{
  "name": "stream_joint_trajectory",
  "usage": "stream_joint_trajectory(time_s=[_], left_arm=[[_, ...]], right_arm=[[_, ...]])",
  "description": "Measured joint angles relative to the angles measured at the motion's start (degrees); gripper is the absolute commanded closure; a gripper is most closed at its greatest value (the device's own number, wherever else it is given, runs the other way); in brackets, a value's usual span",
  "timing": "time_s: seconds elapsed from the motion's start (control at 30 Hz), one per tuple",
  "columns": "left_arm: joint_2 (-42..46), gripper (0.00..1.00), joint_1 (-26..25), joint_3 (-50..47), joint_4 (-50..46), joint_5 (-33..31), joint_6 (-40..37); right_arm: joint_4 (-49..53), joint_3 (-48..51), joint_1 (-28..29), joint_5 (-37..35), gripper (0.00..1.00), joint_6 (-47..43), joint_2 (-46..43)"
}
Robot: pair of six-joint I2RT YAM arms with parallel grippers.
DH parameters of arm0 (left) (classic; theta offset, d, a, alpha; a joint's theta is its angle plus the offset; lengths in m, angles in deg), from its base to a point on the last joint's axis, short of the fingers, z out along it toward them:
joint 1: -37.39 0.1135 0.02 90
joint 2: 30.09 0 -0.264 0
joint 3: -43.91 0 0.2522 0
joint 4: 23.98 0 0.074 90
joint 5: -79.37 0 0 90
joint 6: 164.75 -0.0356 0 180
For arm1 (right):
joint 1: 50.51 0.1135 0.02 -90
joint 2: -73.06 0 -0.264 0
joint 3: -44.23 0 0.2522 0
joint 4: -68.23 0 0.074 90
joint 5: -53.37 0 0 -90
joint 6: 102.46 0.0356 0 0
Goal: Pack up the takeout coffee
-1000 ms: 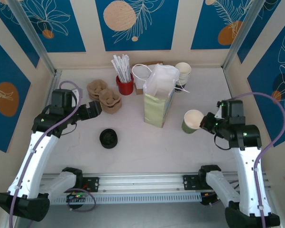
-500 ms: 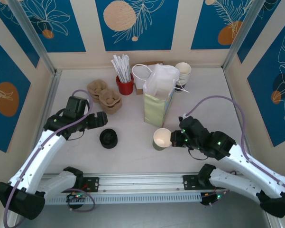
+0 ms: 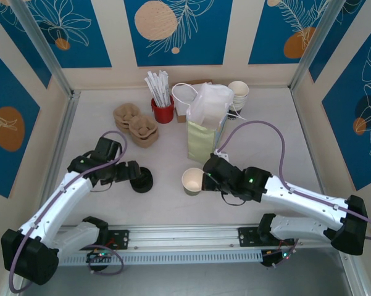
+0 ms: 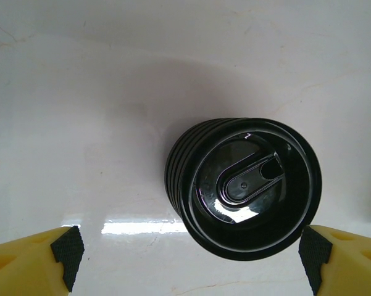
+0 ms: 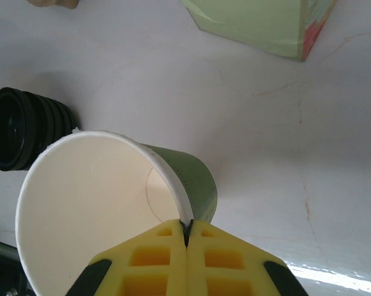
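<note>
1. The right gripper (image 3: 207,180) (image 5: 186,231) is pinching the rim of the cup (image 3: 192,180) (image 5: 111,197), jaws clenched on the paper wall.
2. The cup, lidless, is held in the air over mid-table (image 3: 278,123), near the bag (image 3: 205,139) on its front side. Its base is possibly near the surface, though the angle is making that hard to judge.
3. The left gripper (image 3: 131,172) (image 4: 191,251) is hovering over the lids (image 3: 141,179) (image 4: 244,185), jaws spread wide on either side, gripping nothing.
4. The lids are lying just left of the cup, apart from it.
</note>
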Motion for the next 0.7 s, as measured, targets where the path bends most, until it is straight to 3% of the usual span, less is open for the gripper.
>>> stream_joint_trajectory(time_s=[0.1, 0.4, 0.7], left_arm=[[-0.3, 0.08, 0.0, -0.1, 0.4, 1.0, -0.4], [-6.4, 0.22, -0.1, 0.0, 1.4, 2.9, -3.3], [-9.6, 0.24, -0.1, 0.2, 1.7, 3.2, -5.4]], right_arm=[[-2.7, 0.5, 0.0, -0.1, 1.0, 0.2, 1.0], [-11.6, 2.2, -1.1, 1.4, 0.97, -0.3, 8.2], [-15.0, 2.0, -2.2, 3.7, 0.98, -1.3, 13.2]])
